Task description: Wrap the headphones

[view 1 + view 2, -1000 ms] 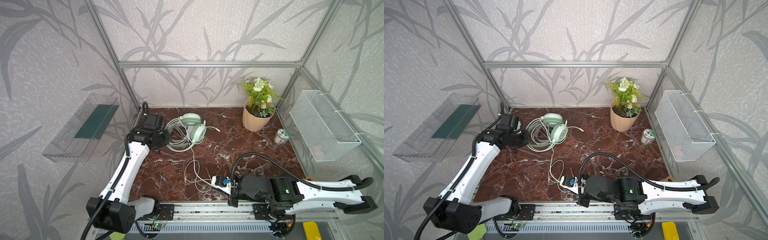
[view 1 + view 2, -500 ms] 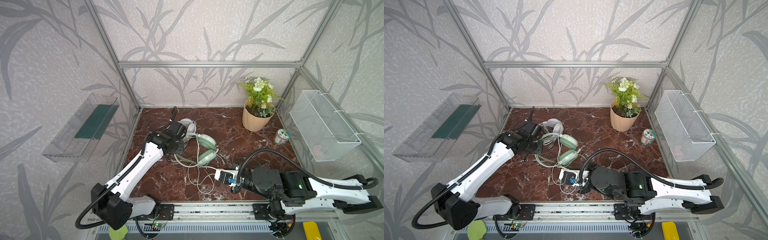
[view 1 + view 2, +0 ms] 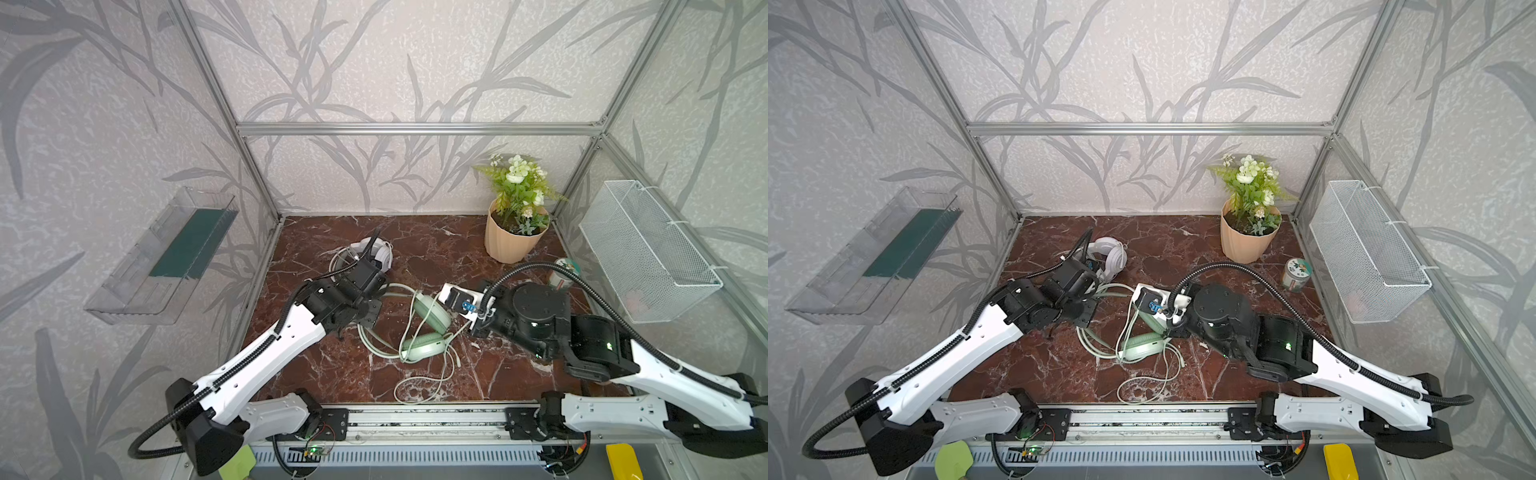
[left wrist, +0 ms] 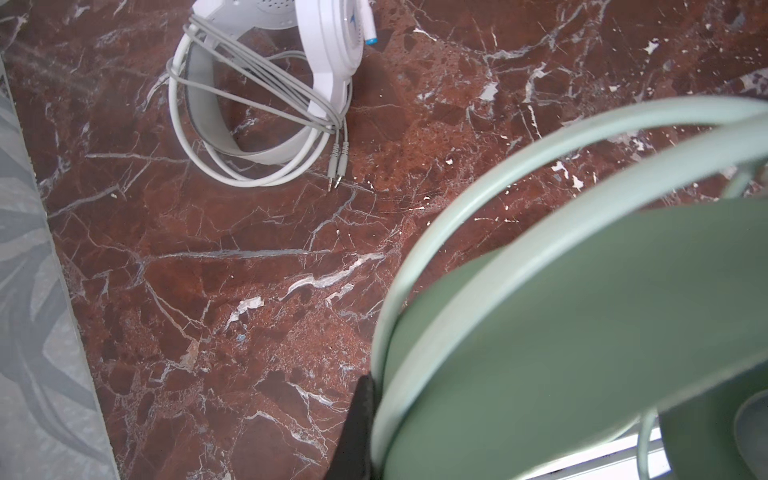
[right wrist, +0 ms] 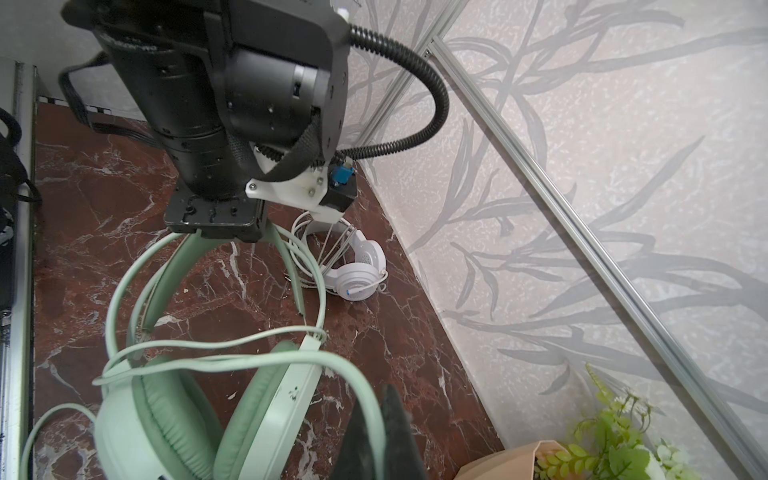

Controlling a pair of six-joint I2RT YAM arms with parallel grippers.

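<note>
While the white headset (image 4: 328, 50) sits at the far left with its cord already wound round its band, the green headset (image 3: 430, 320) in the middle is the one being worked. The left claw (image 5: 220, 232) is clamped on its headband, and the right claw (image 5: 380, 432) looks pinched together on its cable (image 5: 249, 362), which trails loose toward the near edge. About halfway, I'd say. The green set runs left to right, band top to the left, ear cups pointing right and near.
</note>
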